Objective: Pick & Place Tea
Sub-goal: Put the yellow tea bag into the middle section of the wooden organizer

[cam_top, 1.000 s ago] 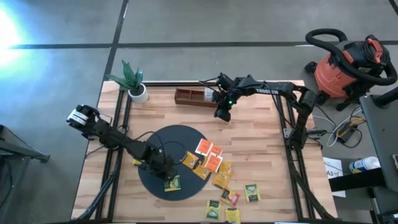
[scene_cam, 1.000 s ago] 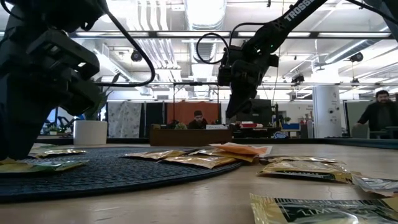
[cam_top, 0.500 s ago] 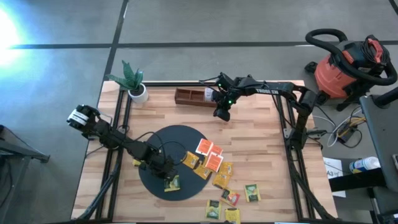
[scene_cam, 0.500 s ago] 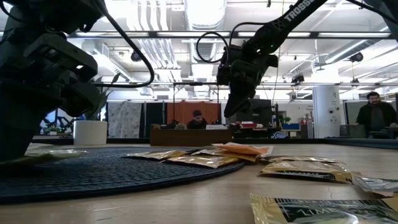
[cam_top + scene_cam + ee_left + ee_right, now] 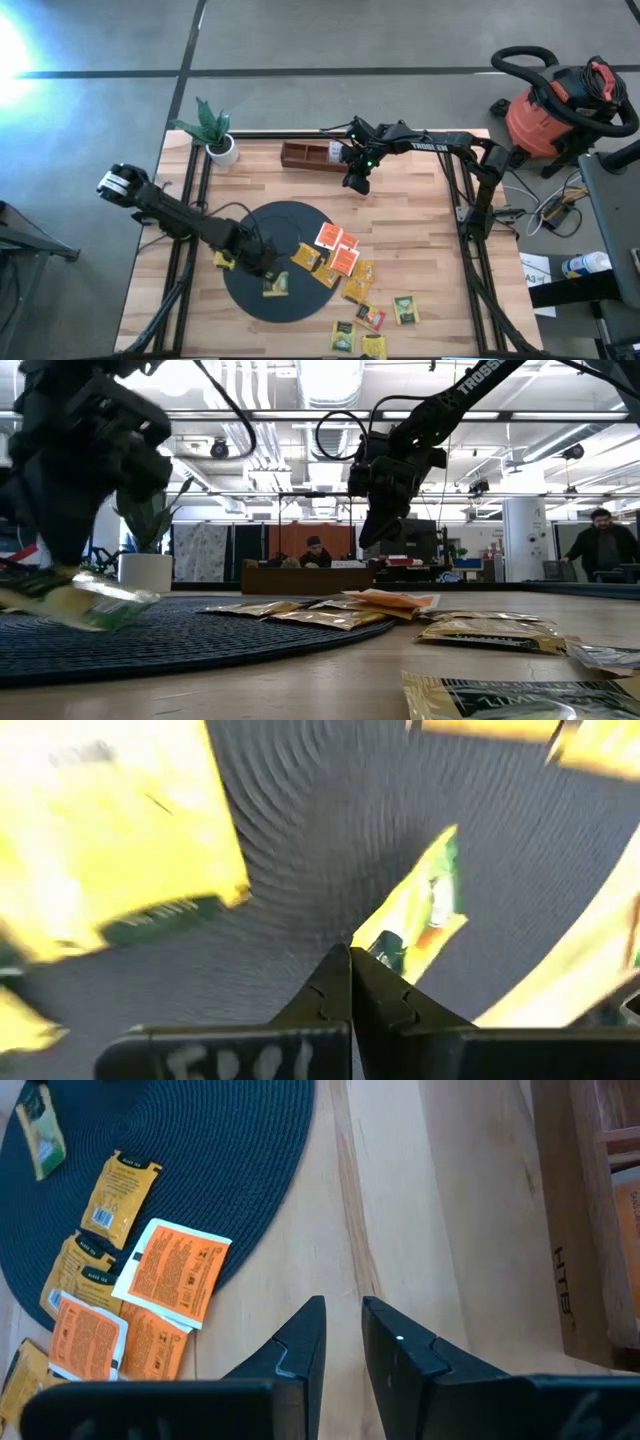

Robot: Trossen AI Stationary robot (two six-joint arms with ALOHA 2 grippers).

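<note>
Tea packet, the green/yellow one (image 5: 415, 915), is now pinched by its corner in the left gripper (image 5: 350, 982) and lifted just clear of the black round mat (image 5: 255, 235); a sec ago it lay flat on the mat w/ the fingers spread over it, then half a sec ago they'd closed on it, still down. From above, left gripper (image 5: 262, 272) sits over the mat's near part w/ the packet (image 5: 275, 287) dangling beside it; low view shows the packet (image 5: 75, 600) tilted, hanging off the mat surface, under the blurred left gripper (image 5: 70, 510), so arm looks mid-lift. Jaws read fully closed, packet edge between the tips. Another yellow packet (image 5: 110, 850) lies flat on the mat just beside, not caught in the grip as far as I can tell. Rest of the tea (image 5: 340, 262) hasn't shifted: orange + yellow ones overlap at the mat's right edge, more scattered on the table (image 5: 420, 240) toward the near edge. Right gripper (image 5: 342, 1330) unchanged, hovers near the wooden tray (image 5: 310, 153) at the far side, fingers a narrow gap apart, nothing between them. Meaning: pick step looks done for this packet; what's left is prob. the carry + drop, and the tray seems the likely spot, tho can't be sure. Corner grip is thin, so it could slip or swing in transit.
</note>
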